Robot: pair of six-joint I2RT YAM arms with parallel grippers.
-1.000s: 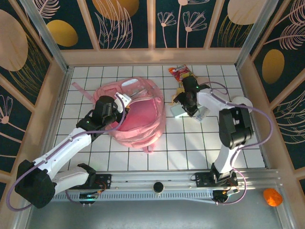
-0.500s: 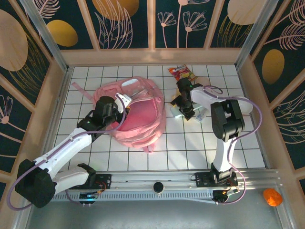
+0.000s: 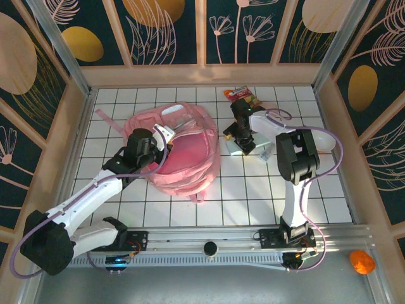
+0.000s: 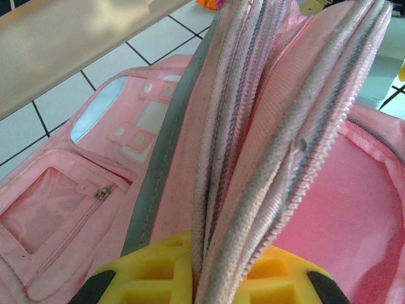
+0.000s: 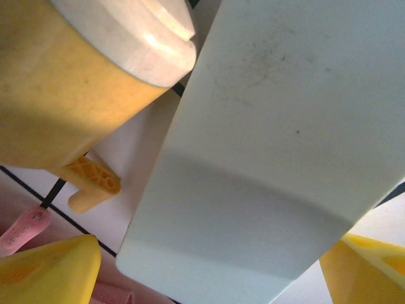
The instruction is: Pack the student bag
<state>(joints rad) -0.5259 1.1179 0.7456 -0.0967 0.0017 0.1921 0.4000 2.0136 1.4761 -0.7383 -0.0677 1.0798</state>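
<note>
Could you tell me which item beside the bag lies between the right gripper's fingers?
The flat pale-green box; the yellow white-capped bottle sits beside it, off to one side.

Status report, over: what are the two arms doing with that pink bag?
Left fingers shut on bag rim, lifting it open. Right fingers open astride pale box. Bottle close beside box.

Pink student bag [image 3: 190, 161] with lighter pink panels; white bench [image 3: 253, 190] gridded in dark lines; pale mint box [image 5: 278, 145]; yellow bottle [image 5: 57, 101], white cap [image 5: 136, 38].
</note>
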